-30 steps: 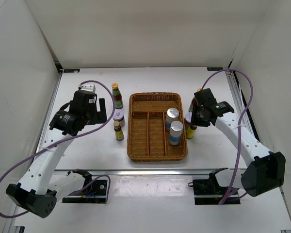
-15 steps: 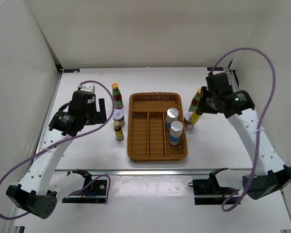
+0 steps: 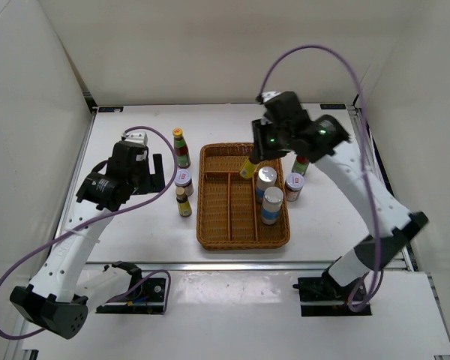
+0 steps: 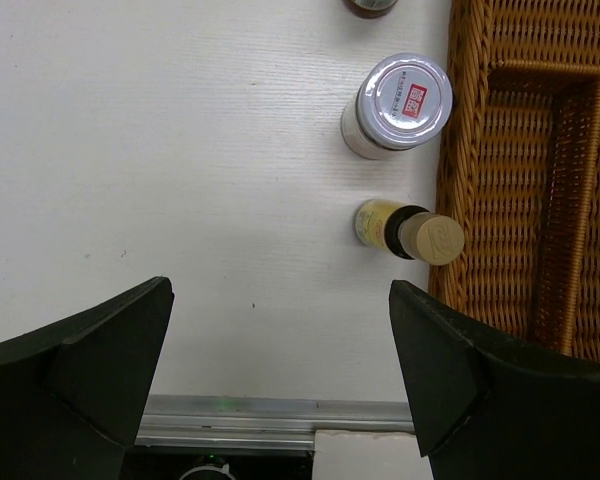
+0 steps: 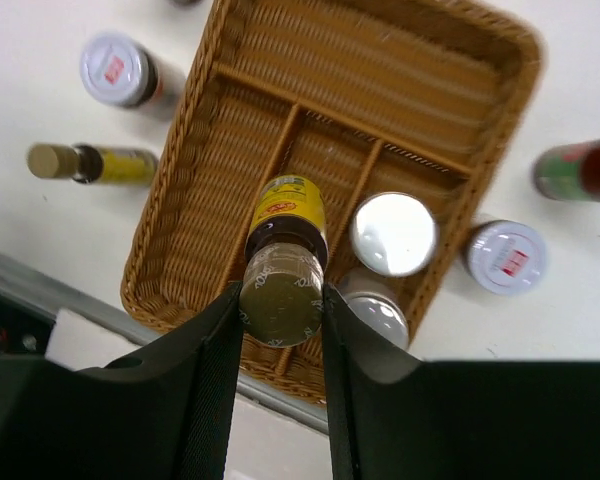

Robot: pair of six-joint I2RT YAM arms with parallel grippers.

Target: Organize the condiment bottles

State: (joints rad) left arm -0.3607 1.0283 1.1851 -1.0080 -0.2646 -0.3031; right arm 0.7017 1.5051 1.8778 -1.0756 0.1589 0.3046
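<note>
We reckoned the job was approx. a third done: 2 containers in the basket (image 3: 204, 196), 1 in the air, 5 waiting on the table (image 3: 150, 225).

Nearest us, the near silver-topped can (image 3: 271, 204) stood in the basket's R compartment. The far silver-topped can (image 3: 266, 176) was right behind it, touching or nearly so. Those two were packed.

On the table L of the basket, the loose small bottle (image 3: 183, 202) stood upright just beside the basket wall. The left jar (image 3: 184, 180) stood just beyond it. The left gripper (image 4: 280, 300) hung over bare table L of that pair, jaws wide apart, nothing btw. them.

On the R side, the right jar (image 3: 293, 186) sat on the table close to the basket, not yet packed.

Further back, the right gripper (image 5: 283, 300) was clamped on the neck of the held small bottle (image 5: 286, 215). It hung cap-up above the basket, just L of the far can. The wrist view suggested the middle compartment, but we couldn't say for sure. It didn't look set down.

Farthest off, the left tall bottle (image 3: 181, 146) and the right tall bottle (image 3: 301, 165) stood on the table either side of the basket, both still to go in.
</note>
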